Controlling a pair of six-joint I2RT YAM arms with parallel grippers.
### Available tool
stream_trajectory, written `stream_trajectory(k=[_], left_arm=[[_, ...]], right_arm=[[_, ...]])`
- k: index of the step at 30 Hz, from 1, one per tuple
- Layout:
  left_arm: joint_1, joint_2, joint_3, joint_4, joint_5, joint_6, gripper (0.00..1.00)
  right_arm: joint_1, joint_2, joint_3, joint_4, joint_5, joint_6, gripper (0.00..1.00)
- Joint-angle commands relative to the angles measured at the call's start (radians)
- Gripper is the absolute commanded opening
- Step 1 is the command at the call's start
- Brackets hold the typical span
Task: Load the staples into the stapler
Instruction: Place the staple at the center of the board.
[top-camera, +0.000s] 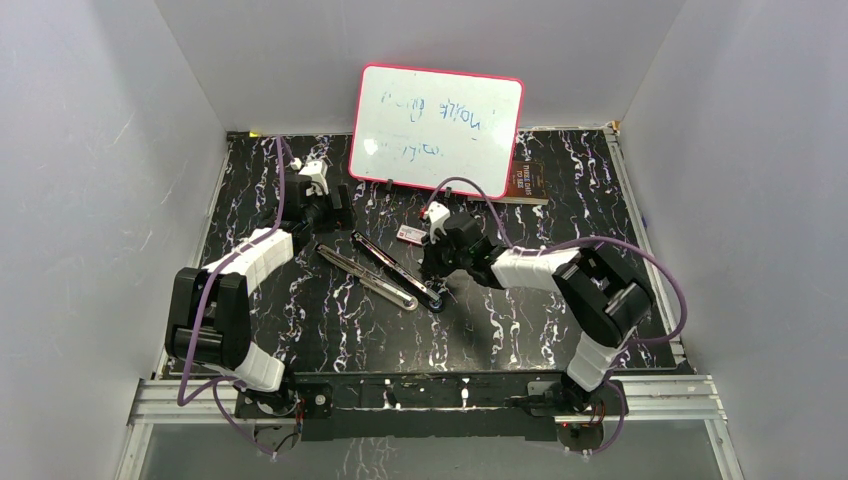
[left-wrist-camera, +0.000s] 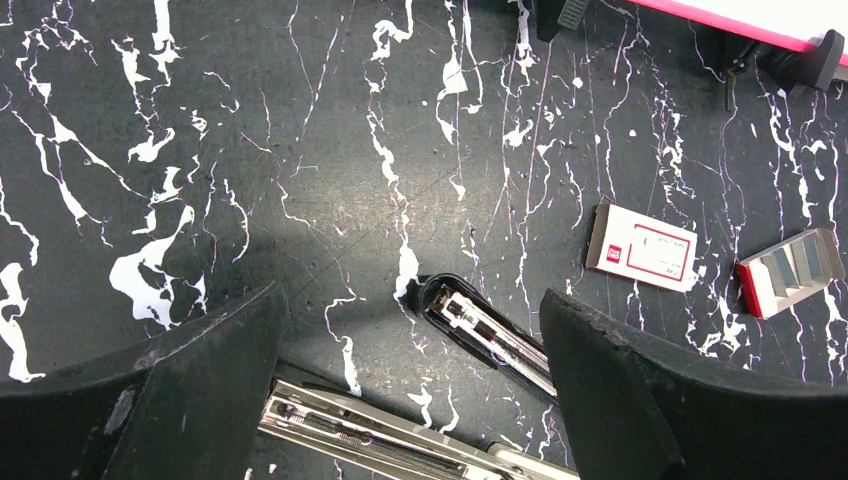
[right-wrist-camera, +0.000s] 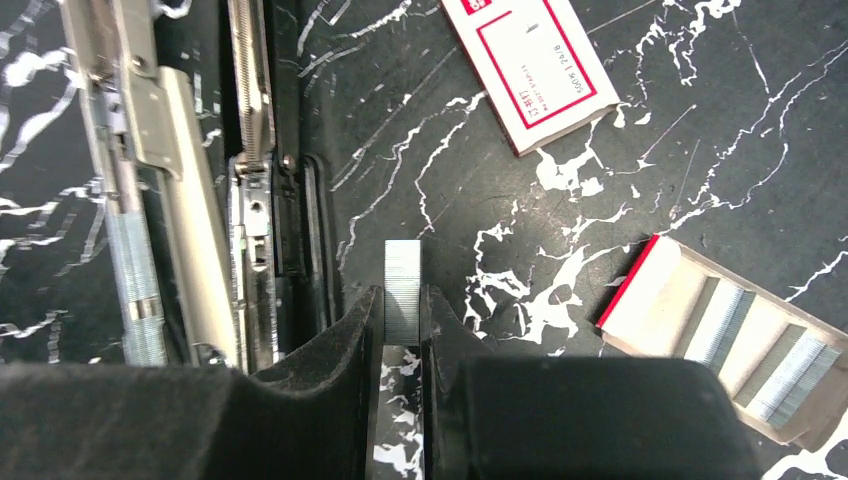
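1. While pressed together, pinching a strip of staples (right-wrist-camera: 402, 285) on edge in the right gripper (right-wrist-camera: 402, 330), just beside the stapler (right-wrist-camera: 250, 220).
2. Lying hinged open on the marbled table (top-camera: 330, 330), rail exposed, between both arms.
3. Spread wide over the stapler's far end: left gripper (left-wrist-camera: 408, 300), empty.
4. Nearby: white box (right-wrist-camera: 530, 65), open tray (right-wrist-camera: 660, 300) of spare strips; whiteboard (top-camera: 437, 128) behind.

1. Evenly, softly lit in the overhead view; brightest on the whiteboard (top-camera: 437, 128).
2. Pale sheen across the counter (left-wrist-camera: 340, 230) mid-frame, left wrist view.
3. Near-black, detail-less fingers (right-wrist-camera: 320, 385) of the right tool (right-wrist-camera: 402, 300); glinting stapler (right-wrist-camera: 190, 230) metal.
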Motion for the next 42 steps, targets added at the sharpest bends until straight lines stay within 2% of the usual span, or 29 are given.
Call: stream_trajectory(k=[1, 4, 9, 20, 26, 42], left_arm=[[0.005, -0.022, -0.007, 0.014, 0.013, -0.001, 0.97], [0.004, -0.021, -0.006, 0.014, 0.012, -0.001, 0.97], [0.004, -0.017, -0.004, 0.014, 0.013, -0.003, 0.97], [0.004, -0.019, -0.005, 0.016, 0.015, -0.002, 0.97], [0.004, -0.019, -0.007, 0.015, 0.014, -0.002, 0.97], [0.004, -0.014, -0.007, 0.016, 0.017, -0.003, 0.97]], right_arm=[[0.024, 0.051, 0.049, 0.037, 0.147, -0.132, 0.23], [0.023, 0.072, 0.041, 0.092, 0.179, -0.157, 0.23], [0.023, 0.102, 0.026, 0.156, 0.137, -0.172, 0.25], [0.017, 0.141, -0.061, 0.25, 0.078, -0.159, 0.47], [-0.006, 0.12, -0.149, 0.299, 0.083, -0.093, 0.47], [-0.014, 0.249, -0.357, 0.729, 0.105, -0.055, 0.42]])
